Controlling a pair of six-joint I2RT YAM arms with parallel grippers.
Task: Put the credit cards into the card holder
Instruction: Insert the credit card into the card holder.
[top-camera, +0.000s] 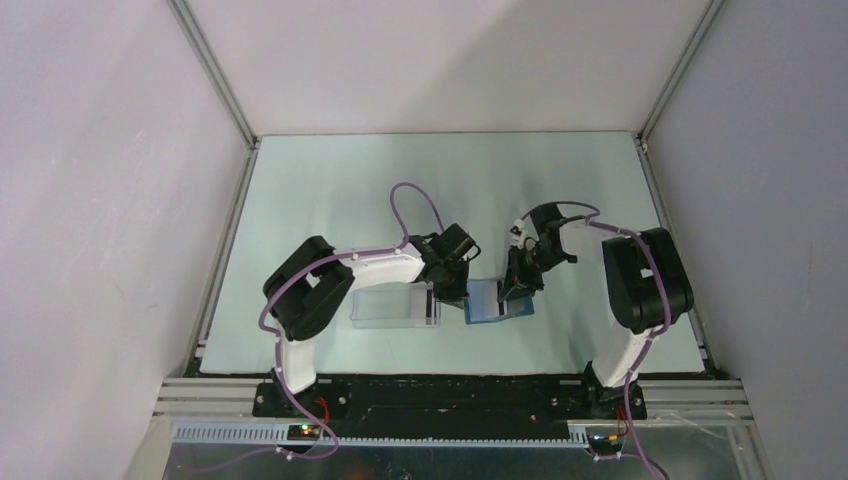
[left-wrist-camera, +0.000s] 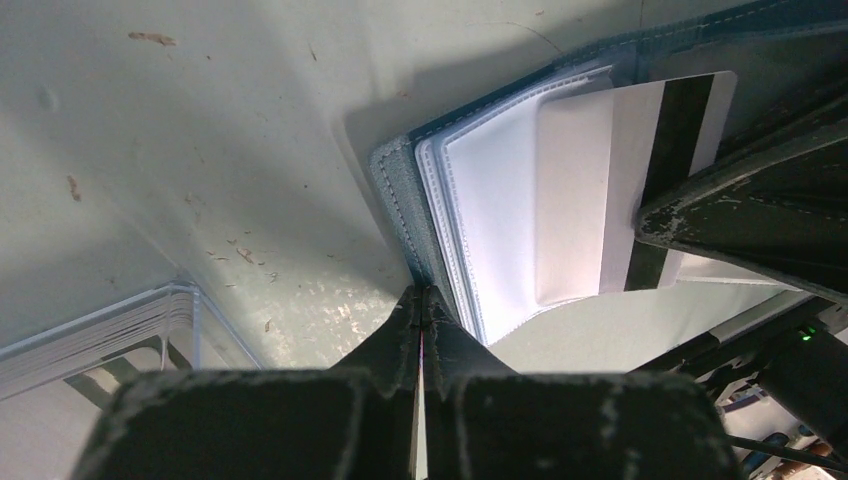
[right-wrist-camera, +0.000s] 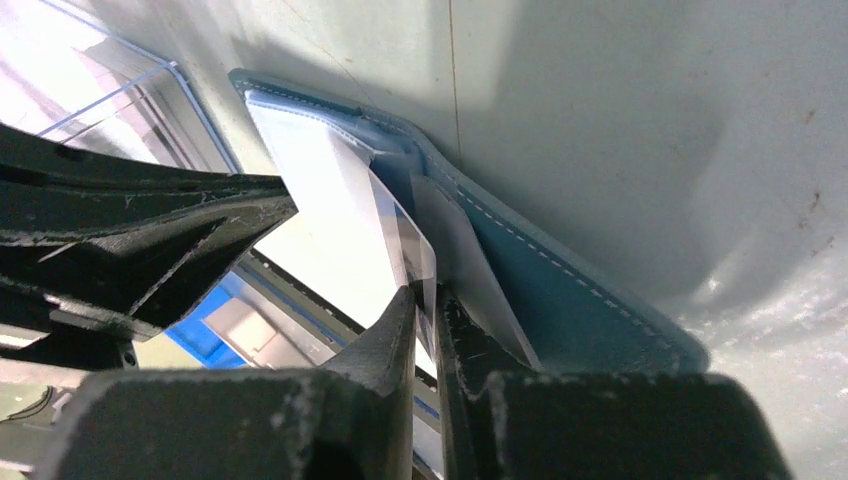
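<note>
The teal card holder (top-camera: 487, 303) lies open on the table between my two grippers, its clear sleeves (left-wrist-camera: 500, 200) fanned up. My left gripper (left-wrist-camera: 422, 291) is shut on the edge of its teal cover (left-wrist-camera: 393, 190), at the holder's left side (top-camera: 452, 294). A whitish credit card (left-wrist-camera: 640, 140) with a black stripe sits partly inside a sleeve. My right gripper (right-wrist-camera: 425, 292) pinches that card (right-wrist-camera: 410, 250) by its near edge, the jaws only a sliver apart round it, just over the holder's blue inner face (right-wrist-camera: 560, 290). In the top view the right gripper (top-camera: 516, 291) hangs over the holder's right half.
A clear plastic box (top-camera: 392, 307) stands just left of the holder, close behind my left gripper; its rim shows in the left wrist view (left-wrist-camera: 100, 330). Grey walls enclose the table (top-camera: 330, 190) on three sides. Both arms crowd the near middle.
</note>
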